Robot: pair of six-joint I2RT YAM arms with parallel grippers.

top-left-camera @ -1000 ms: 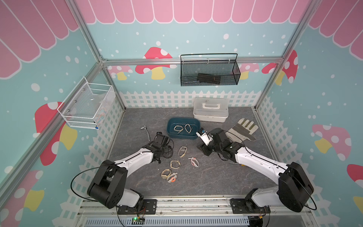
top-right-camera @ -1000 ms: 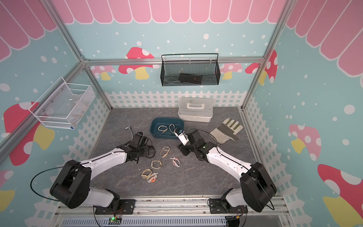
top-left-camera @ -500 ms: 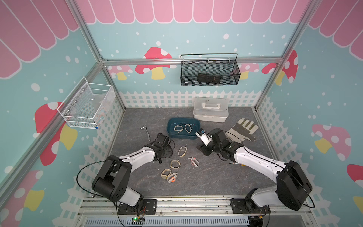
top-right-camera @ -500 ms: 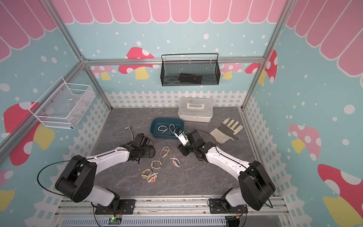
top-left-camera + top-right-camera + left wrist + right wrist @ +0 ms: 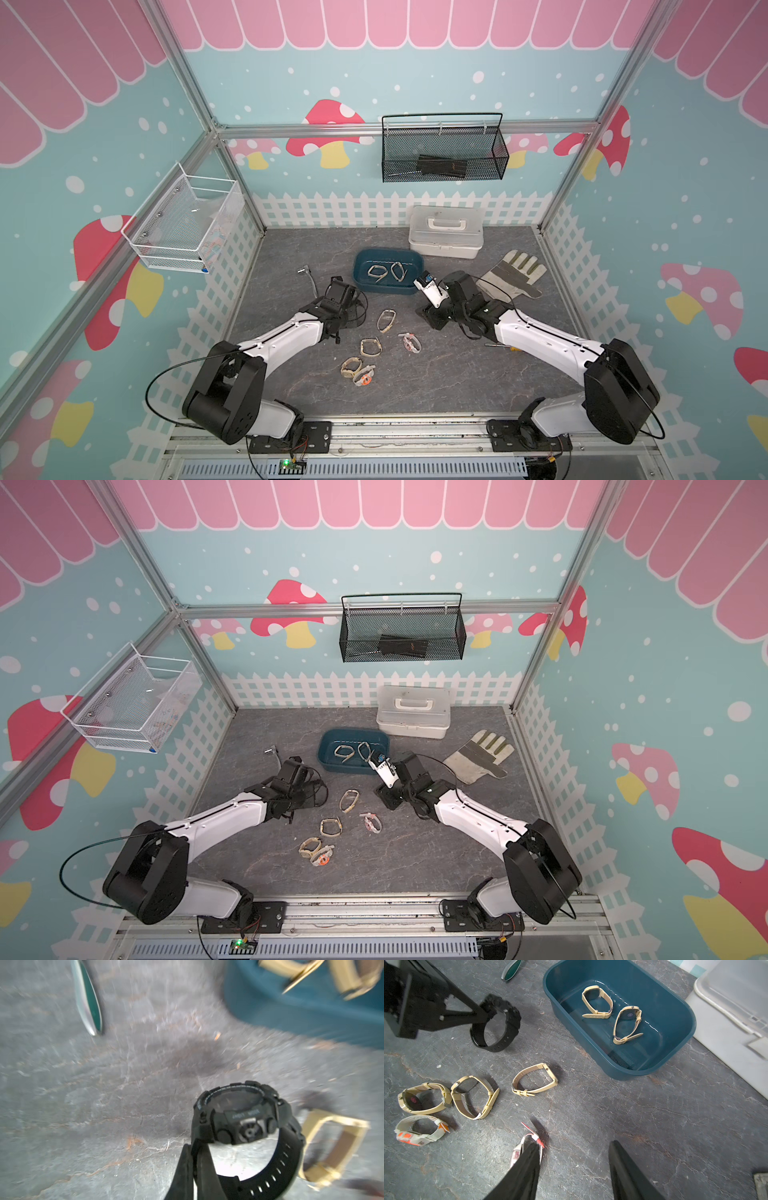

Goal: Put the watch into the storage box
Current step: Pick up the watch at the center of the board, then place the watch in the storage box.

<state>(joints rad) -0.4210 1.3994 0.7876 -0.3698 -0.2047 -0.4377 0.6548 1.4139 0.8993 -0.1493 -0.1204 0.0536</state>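
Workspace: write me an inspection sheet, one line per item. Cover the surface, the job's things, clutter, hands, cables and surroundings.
Surface: grey marbled tabletop, no spills seen.
Job's things: teal storage box holds two beige watches; black watch is gripped outside the box; five loose watches lie on the tabletop.
Clutter: work glove, white lidded case, slim tool.
Hands: left hand shut on the black watch's strap; right hand open, empty.
Cables: black cable loops by both arm bases, away from the watches.
Surroundings: black mesh basket and white wire basket hang on the walls.
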